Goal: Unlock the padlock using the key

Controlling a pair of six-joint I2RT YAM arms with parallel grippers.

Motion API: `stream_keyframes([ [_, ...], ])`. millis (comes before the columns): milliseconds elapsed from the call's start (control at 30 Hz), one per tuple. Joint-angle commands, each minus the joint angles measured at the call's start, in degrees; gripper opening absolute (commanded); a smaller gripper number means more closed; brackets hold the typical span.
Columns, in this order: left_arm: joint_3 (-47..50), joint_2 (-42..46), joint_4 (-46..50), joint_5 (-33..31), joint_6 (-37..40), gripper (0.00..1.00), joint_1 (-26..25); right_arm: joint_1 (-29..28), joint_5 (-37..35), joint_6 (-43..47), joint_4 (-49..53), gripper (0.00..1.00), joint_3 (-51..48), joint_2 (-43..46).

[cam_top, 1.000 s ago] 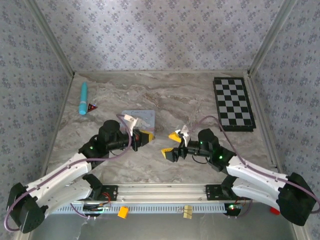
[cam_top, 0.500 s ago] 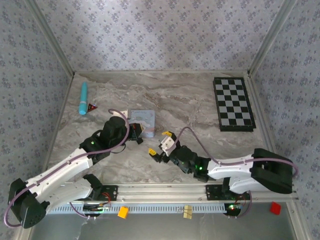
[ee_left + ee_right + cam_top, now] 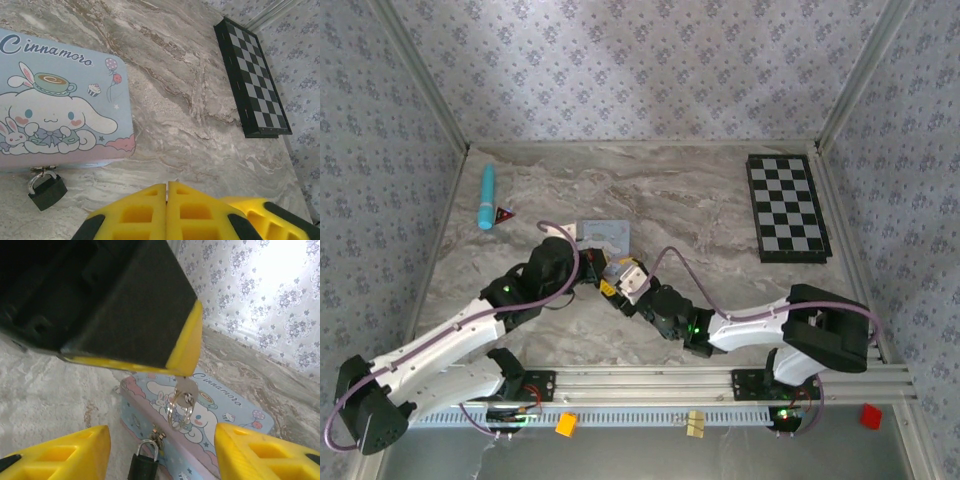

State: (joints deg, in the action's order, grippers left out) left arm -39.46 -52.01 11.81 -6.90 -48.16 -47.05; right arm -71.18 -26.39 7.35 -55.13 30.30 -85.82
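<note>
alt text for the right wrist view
A small silver key on a ring hangs from the shut left hand, above a tiny black padlock clipped to a light-blue cartoon tin. The open right hand frames the bottom edge.

Black padlock on hasp; key nearby

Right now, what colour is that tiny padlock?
The padlock is black; the left wrist view shows it best.

You had six things to count: one padlock, one key, one tin, one checkerboard, one blue tube, one small red triangle.
</note>
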Motion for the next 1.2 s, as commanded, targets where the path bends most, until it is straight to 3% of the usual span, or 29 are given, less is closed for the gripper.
stream_keyframes([
  [0,0.6,1.6,-1.4,0.3,-1.2,0.0,-0.5,-0.4,-1.1,1.8,-1.6,0.53,1.0,-0.4],
  [767,1.3,1.2,-2.4,-0.4,-4.0,0.0,-1.7,-3.8,-16.7,13.6,-8.1,0.12,6.9,-9.8],
  [1000,1.6,1.3,-2.7,-0.6,-3.6,0.0,-1.8,-3.5,-17.4,11.6,-7.0,0.04,6.9,-9.1],
  [1100,2.0,1.6,-3.0,-1.2,-2.0,0.0,-1.8,-3.1,-13.8,7.8,-1.2,0.0,6.9,-6.2],
  [1167,2.4,2.0,-3.5,-1.2,-0.6,0.0,-1.8,-2.3,-10.4,0.5,7.9,0.0,7.8,-3.0],
])
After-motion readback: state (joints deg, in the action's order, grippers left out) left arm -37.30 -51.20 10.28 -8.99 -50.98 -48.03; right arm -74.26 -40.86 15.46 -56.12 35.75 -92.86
